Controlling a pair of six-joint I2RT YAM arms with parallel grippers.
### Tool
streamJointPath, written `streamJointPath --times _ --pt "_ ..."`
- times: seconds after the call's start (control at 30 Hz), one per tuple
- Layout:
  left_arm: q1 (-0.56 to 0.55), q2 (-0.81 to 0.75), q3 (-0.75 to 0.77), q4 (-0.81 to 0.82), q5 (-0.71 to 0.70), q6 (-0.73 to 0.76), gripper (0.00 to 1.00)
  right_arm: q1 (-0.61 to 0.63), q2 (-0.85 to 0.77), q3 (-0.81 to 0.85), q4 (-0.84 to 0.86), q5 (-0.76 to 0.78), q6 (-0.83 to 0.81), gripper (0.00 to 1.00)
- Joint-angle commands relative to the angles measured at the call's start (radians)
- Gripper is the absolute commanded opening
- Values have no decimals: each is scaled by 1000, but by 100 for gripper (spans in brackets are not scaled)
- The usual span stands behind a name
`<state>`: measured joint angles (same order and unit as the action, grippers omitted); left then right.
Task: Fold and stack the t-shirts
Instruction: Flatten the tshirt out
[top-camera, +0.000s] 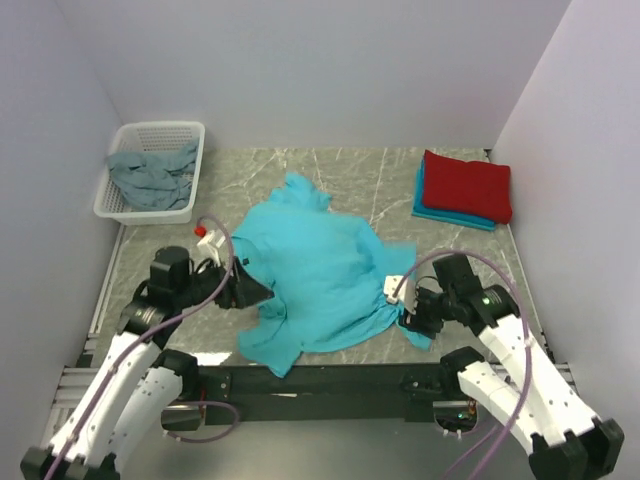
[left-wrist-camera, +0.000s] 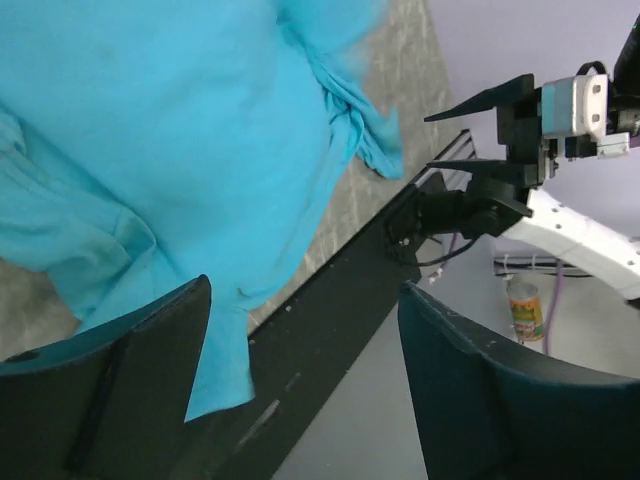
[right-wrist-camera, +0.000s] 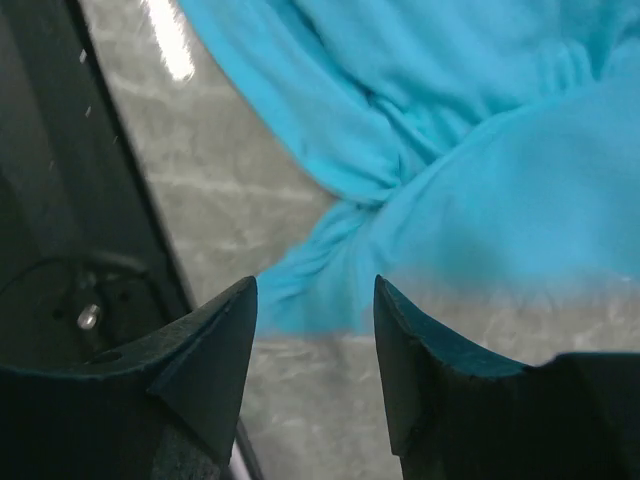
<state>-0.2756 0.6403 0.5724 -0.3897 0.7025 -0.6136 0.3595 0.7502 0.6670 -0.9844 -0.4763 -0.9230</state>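
In the far-left basket (top-camera: 150, 213) lies a grey-blue shirt (top-camera: 150, 172); left claw (left-wrist-camera: 303, 290) and right claw (right-wrist-camera: 315, 285) stand wide, empty, beside the turquoise shirt (top-camera: 320, 270).

Tbl top (top-camera: 460, 250): grey marble-look w/ pale veins, glossy; one glare streak (right-wrist-camera: 170, 40) near front edge. Plain pale lilac-white walls on 3 sides: back wall (top-camera: 320, 70), L wall (top-camera: 50, 150), R wall (top-camera: 580, 130). Black rail (top-camera: 320, 380) along near edge; alu. extrusion (top-camera: 100, 300) at L side. Light soft, even.
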Motion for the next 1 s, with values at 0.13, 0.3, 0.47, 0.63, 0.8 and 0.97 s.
streamJointPath --times 0.13,0.3,0.47,0.63,0.8,0.97 --pt "-8 -163 139 -138 -176 -17 82 -7 -25 106 113 -7 79 58" --pt "-8 39 139 -6 -212 0 74 -56 239 181 320 -41 277 56" --pt "-8 226 146 63 -261 14 70 -119 479 256 431 5 418 55" --pt "-25 320 52 193 -184 -64 65 -117 716 327 403 37 424 54" --pt "-42 374 26 216 -294 -58 65 -113 828 374 369 33 403 54" --pt "-40 540 181 123 -558 -3 65 -79 914 431 363 60 409 53"
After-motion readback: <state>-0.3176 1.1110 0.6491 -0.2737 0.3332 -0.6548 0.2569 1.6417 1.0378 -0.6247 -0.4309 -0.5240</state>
